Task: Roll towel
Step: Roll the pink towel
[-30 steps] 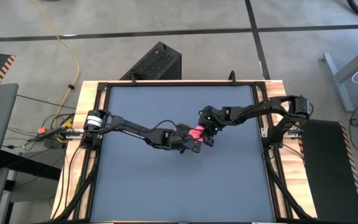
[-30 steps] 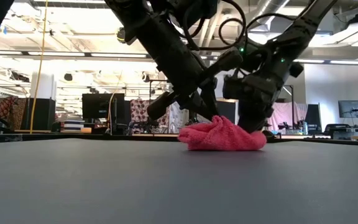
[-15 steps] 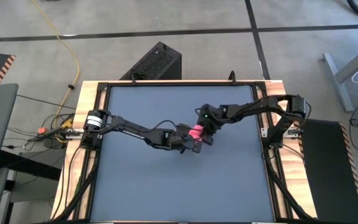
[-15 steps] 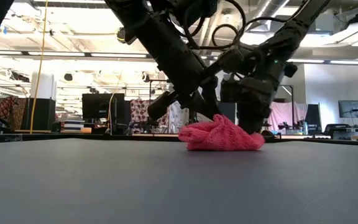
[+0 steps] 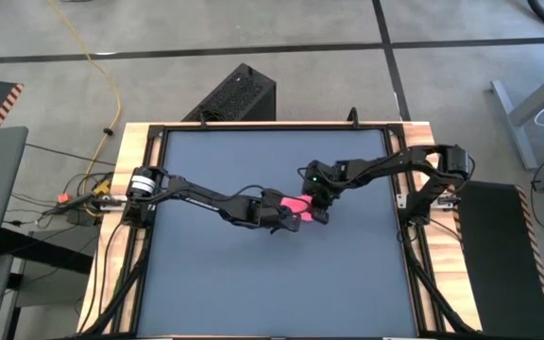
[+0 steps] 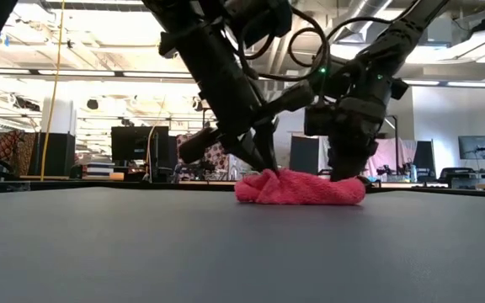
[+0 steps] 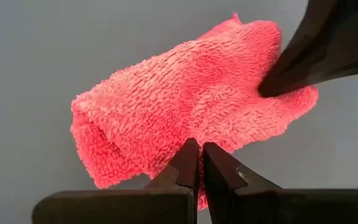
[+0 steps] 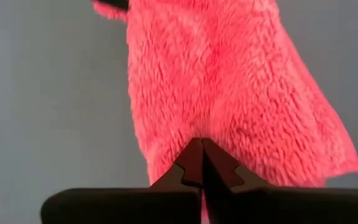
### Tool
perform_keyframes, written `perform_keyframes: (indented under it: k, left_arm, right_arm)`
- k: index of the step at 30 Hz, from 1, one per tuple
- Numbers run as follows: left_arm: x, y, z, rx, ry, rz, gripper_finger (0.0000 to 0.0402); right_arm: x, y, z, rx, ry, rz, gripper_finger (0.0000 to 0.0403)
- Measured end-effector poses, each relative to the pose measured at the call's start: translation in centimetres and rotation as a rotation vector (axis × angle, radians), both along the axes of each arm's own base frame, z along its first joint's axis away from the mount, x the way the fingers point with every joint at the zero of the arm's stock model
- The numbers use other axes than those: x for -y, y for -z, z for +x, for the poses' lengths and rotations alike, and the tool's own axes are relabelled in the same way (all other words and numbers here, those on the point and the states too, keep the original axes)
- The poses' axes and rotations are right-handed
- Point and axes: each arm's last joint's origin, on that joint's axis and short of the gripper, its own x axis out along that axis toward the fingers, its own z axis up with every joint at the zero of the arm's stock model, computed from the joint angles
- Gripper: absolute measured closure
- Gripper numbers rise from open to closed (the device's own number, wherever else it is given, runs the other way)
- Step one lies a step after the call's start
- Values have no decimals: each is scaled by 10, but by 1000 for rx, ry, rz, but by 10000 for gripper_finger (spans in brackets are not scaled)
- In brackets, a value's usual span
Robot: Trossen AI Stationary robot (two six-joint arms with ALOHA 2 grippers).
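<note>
Both my left gripper (image 7: 197,163) and right gripper (image 8: 199,158) clenched on the towel's (image 6: 300,187) edge; best to roll evenly, keeping tension low.

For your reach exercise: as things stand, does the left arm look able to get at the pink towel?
Probably yes. The left gripper is shut at the pink towel already, on the grey mat. The right gripper, also shut, presses the opposite end and holds that side down.
</note>
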Motion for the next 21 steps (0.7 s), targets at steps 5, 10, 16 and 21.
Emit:
perform_keyframes:
  k: [5, 10, 16, 21]
  left_arm:
    - [4, 0, 0, -8, 28, 17, 401]
    - [5, -1, 0, -7, 30, 20, 401]
    - [3, -1, 0, -4, 33, 26, 402]
    - [4, -1, 1, 1, 40, 19, 401]
  right_arm:
    - [-1, -17, -1, 87, 19, 103, 368]
    - [3, -42, -5, 208, 43, 122, 364]
    - [-6, -56, -12, 229, 7, 106, 363]
    - [-24, -50, -7, 213, -95, 87, 361]
